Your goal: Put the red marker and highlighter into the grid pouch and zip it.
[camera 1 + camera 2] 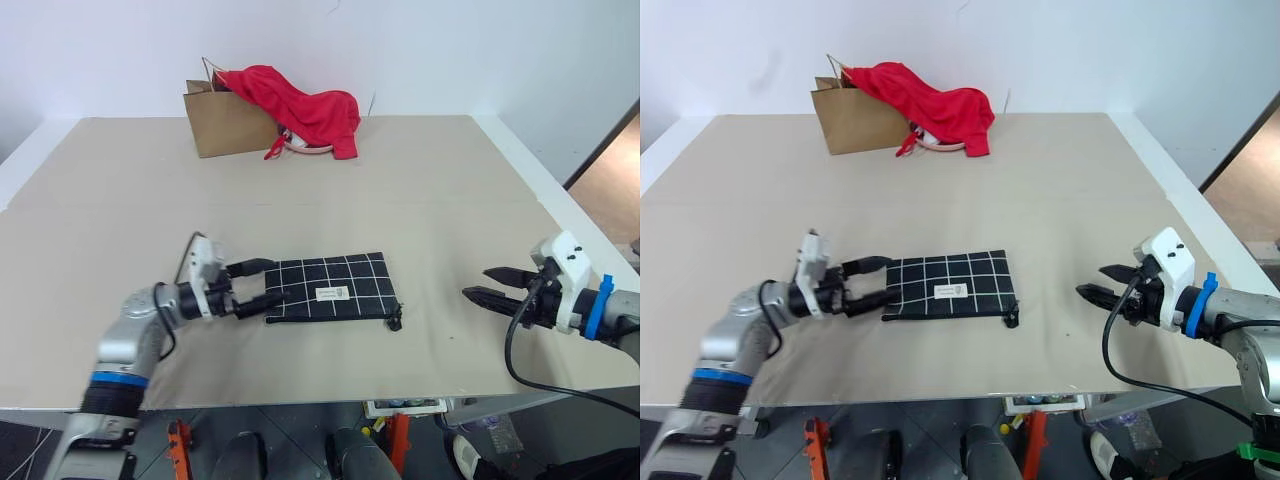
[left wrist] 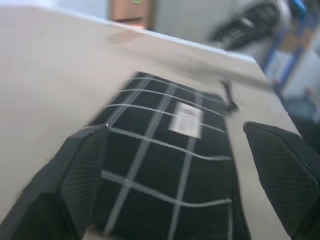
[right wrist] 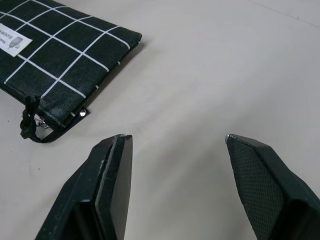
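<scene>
- Fingers of the left gripper [image 1: 262, 285] stand spread apart, one on each side of the near-left end of the grid pouch [image 1: 335, 287]; in the left wrist view the two black pads [image 2: 82, 170] flank the fabric with a gap on each side, so nothing is clamped.
- Whether the lower finger touches the pouch's edge cannot be told from the head views.
- Left arm reaches in from the robot's left, low over the table [image 1: 450, 200], with the gripper pointing across toward the right.
- Right gripper [image 1: 490, 285] is released as well, its two black fingers [image 3: 107, 180] parted over bare tabletop and holding nothing.
- It hangs well apart from the pouch, off to the robot's right near the table's right edge, aimed back toward the pouch.
- Grid pouch lies flat on the table near the front edge, between the two grippers and much closer to the left one.
- Its white label [image 1: 332, 294] faces up, near the middle of the fabric.
- Black zipper pull cord [image 1: 396, 321] sits at the pouch's front right corner, resting on the table; in the right wrist view the cord [image 3: 30, 122] curls just off that corner.
- Zipper edge runs along the pouch's near side; whether it is fully closed cannot be told.
- Far back on the table stands a brown paper bag [image 1: 222, 122], with a red cloth [image 1: 300, 105] draped over its top and spilling to the right.
- Under the cloth's lower edge a pale rounded object [image 1: 303, 146] peeks out; what it is cannot be told.
</scene>
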Robot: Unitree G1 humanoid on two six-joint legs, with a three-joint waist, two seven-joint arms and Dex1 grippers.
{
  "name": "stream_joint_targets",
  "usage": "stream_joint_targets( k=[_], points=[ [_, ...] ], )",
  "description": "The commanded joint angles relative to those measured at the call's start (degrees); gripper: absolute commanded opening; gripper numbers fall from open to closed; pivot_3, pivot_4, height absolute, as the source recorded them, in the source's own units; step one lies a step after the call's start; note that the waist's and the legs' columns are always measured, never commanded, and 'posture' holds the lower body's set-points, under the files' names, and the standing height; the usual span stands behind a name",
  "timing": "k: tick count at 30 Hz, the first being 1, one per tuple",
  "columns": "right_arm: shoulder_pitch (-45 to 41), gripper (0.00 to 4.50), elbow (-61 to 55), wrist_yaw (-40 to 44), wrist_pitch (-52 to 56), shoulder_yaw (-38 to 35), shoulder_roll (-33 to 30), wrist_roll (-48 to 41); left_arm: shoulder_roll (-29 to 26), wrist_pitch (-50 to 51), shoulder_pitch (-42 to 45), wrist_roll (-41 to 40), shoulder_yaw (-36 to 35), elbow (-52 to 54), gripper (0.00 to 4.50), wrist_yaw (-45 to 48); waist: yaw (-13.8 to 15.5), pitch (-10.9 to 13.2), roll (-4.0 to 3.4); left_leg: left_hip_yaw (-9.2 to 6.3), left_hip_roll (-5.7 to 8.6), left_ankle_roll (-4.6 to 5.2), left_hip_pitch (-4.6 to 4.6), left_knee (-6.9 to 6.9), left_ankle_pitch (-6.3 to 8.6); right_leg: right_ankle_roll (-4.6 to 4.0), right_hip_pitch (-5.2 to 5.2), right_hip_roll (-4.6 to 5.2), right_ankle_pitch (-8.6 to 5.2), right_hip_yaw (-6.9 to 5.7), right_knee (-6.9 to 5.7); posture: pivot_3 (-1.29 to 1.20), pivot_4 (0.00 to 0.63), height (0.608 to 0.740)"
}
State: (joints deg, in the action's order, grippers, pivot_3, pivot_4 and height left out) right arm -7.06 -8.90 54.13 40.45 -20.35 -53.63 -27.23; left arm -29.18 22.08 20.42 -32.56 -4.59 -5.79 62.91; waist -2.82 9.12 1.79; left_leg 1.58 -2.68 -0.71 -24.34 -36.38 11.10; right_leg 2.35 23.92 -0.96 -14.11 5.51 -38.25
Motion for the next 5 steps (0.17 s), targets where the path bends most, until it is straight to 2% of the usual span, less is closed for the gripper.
stream_joint_targets(
  k=[1, 5],
  points=[
    [-3.24, 3.25, 3.37, -0.82, -2.56, -2.38, 0.43, -0.74, -3.49, 9.38, -2.68, -0.68, -6.75, 2.68, 4.45, -11.30, 0.03, -0.01, -0.03, 0.00, 0.01, 0.00, 0.02, 0.00, 0.00, -0.01, -0.01, 0.00, -0.01, -0.01, -0.01, 0.00, 0.150, 0.740],
    [-5.00, 3.25, 8.52, -1.54, -4.33, -1.36, 1.35, 0.35, -6.05, 11.74, -5.88, -1.65, -13.01, 0.95, 4.45, -15.02, 0.06, 0.02, 0.03, 0.01, 0.00, 0.00, 0.05, 0.00, 0.00, -0.04, -0.03, 0.02, -0.01, -0.03, 0.00, 0.00, 0.150, 0.740]
  ],
)
